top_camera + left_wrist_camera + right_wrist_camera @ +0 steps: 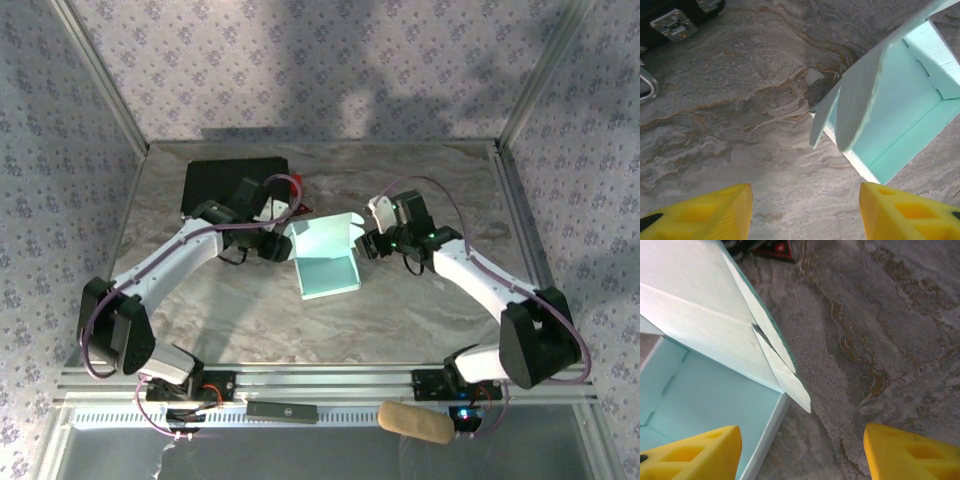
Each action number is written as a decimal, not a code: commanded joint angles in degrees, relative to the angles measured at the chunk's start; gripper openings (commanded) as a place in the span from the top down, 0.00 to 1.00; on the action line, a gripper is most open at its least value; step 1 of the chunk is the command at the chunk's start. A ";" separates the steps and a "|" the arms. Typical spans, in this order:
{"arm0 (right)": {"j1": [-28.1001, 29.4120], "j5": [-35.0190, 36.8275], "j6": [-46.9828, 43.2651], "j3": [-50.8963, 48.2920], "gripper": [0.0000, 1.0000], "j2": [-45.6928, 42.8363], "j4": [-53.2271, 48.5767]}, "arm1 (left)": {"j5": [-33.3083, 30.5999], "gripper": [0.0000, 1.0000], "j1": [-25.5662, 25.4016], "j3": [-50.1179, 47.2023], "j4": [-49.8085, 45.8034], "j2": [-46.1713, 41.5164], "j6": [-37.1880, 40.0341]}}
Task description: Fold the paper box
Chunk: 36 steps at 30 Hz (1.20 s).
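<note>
The paper box is pale light-blue card, partly formed, lying mid-table with its lid flap raised at the back. My left gripper is just off its left side and open. In the left wrist view its yellow fingers frame bare table, and the box stands ahead to the right with a loose side flap hanging. My right gripper is open at the box's right side. Both its fingers are outside the box, by the raised lid's flaps.
A black case with red parts lies at the back left, close behind the left arm; its metal latch shows in the left wrist view. A tan roll and a dark bar sit on the front rail.
</note>
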 commanded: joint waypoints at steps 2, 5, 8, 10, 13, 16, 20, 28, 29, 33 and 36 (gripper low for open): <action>-0.73 -1.64 -2.70 2.68 0.33 2.32 2.07 | 1.69 0.43 0.20 3.05 2.49 2.29 0.36; -0.50 -2.73 -2.90 3.97 0.35 4.44 2.14 | 1.97 0.45 -0.02 3.30 2.94 3.66 0.72; -0.26 -3.42 -3.77 5.47 0.40 6.22 1.27 | 2.14 0.48 -0.23 3.56 2.97 4.64 0.75; -0.19 -3.42 -4.20 6.54 0.43 7.11 0.28 | 2.08 0.49 -0.48 3.69 3.29 5.17 0.64; -0.11 -3.78 -4.29 7.25 0.48 7.77 -0.63 | 1.72 0.55 -1.10 4.29 3.32 6.21 -0.02; 0.43 -3.11 -4.49 7.62 0.51 7.60 -1.02 | -0.57 0.59 -2.26 5.32 2.82 7.04 -0.66; 0.80 -2.15 -5.31 8.63 0.53 7.32 -2.08 | -2.94 0.60 -3.81 7.30 1.06 7.98 -0.75; 1.98 -1.75 -6.62 12.54 0.64 9.81 -7.76 | -8.01 0.66 -5.84 9.32 -2.61 9.69 -1.37; 2.29 -1.60 -6.73 12.55 0.66 9.91 -7.97 | -8.16 0.66 -5.93 9.26 -2.78 9.54 -1.52; 2.90 -1.14 -6.56 13.23 0.71 10.45 -8.94 | -9.47 0.66 -6.18 9.32 -3.93 9.14 -2.29; 3.09 -0.58 -6.51 13.62 0.73 10.76 -9.67 | -9.75 0.67 -6.28 9.32 -4.37 8.81 -2.61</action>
